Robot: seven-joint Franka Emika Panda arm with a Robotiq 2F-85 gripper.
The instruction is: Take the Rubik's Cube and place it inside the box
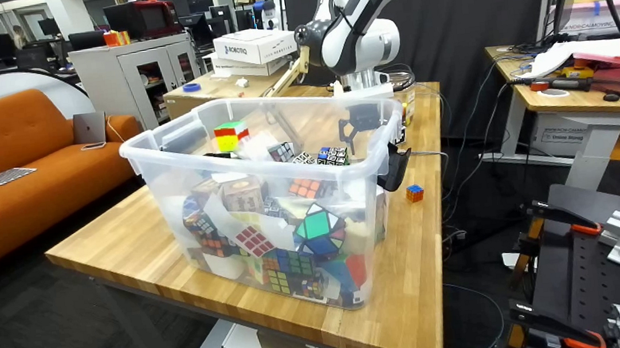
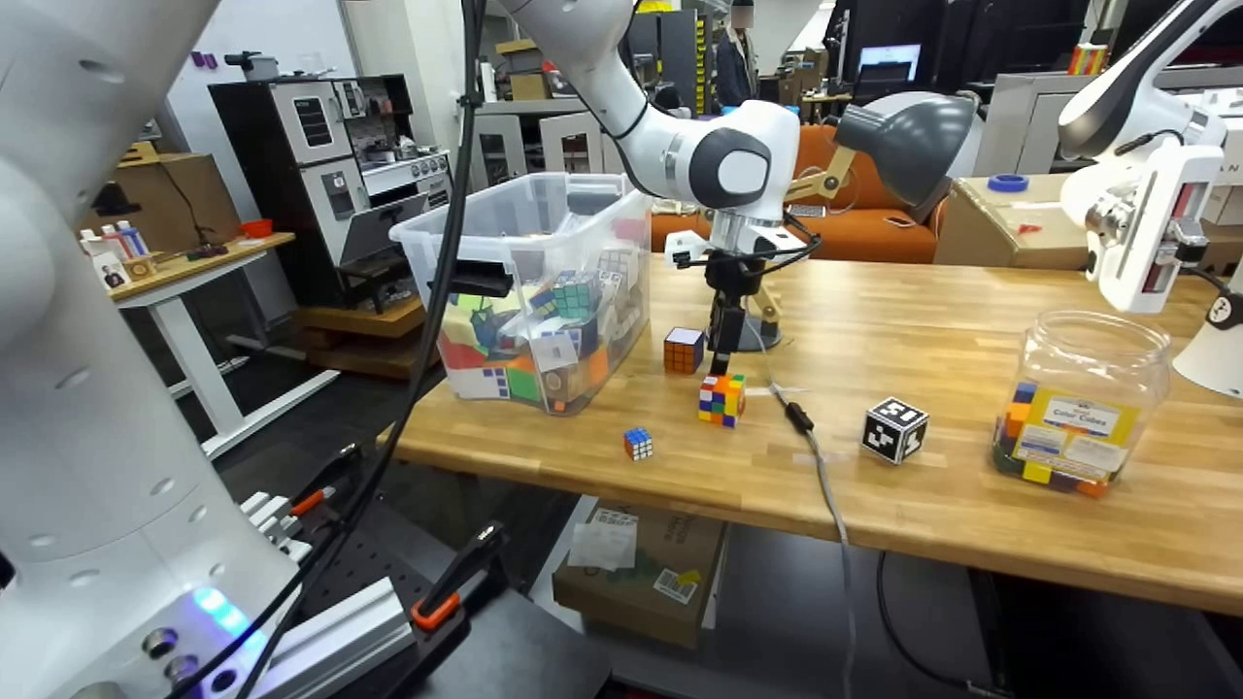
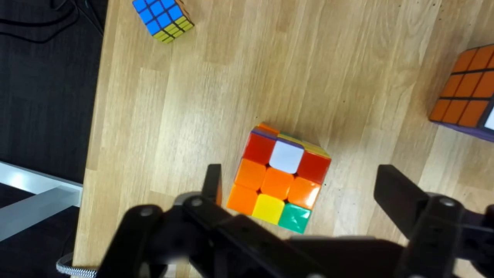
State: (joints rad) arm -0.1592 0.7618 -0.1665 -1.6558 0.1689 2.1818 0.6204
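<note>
The black two-finger tool (image 3: 301,185) is spread wide — gripping nothing — above the scrambled multicoloured plastic Rubik's Cube (image 3: 276,179), which lies between its fingers (image 3: 399,199) in the wrist view. The cube rests on the pale wooden desk (image 2: 923,320), outside the large rectangular see-through plastic tub (image 1: 251,161).

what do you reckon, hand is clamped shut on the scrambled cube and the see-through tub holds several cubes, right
The hand isn't shut: the wrist view shows it open, table visible between the scrambled cube and one finger. The see-through tub does hold several cubes.
</note>
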